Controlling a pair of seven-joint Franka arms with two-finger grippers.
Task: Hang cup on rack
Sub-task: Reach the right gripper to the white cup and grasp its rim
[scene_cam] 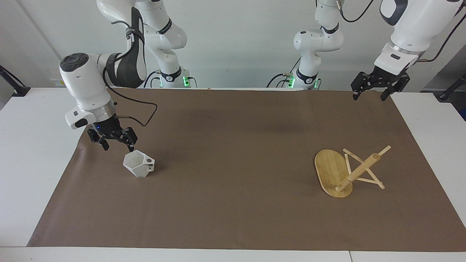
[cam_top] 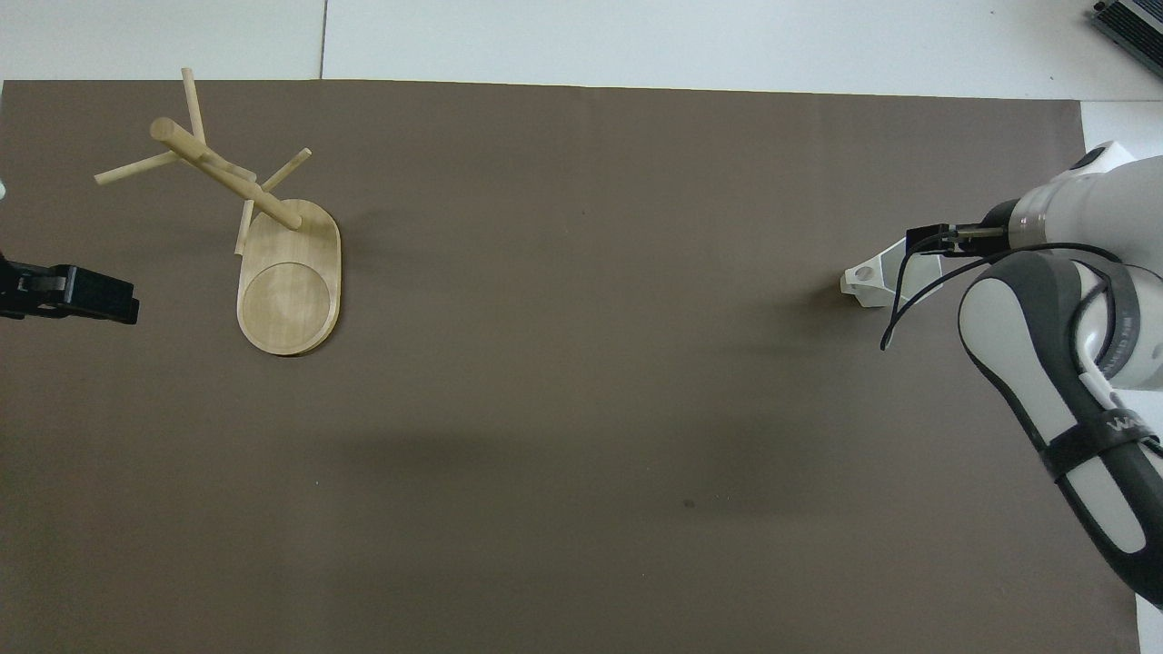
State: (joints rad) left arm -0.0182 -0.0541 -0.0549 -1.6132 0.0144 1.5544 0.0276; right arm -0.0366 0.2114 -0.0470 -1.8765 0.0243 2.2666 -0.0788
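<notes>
Over the small white faceted cup (scene_cam: 138, 164), the right gripper (scene_cam: 115, 145) is hovering spread apart; a fingertip seemingly nearing the rim could tip it.

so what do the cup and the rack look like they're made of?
Cup: plain white, smooth faceted walls with a matte look, so likely ceramic, though moulded plastic can't be ruled out.
Rack: light bamboo or similar wood; fine strip grain shows on the oval base, and the post and pegs share the same pale tan, unpainted finish.
</notes>
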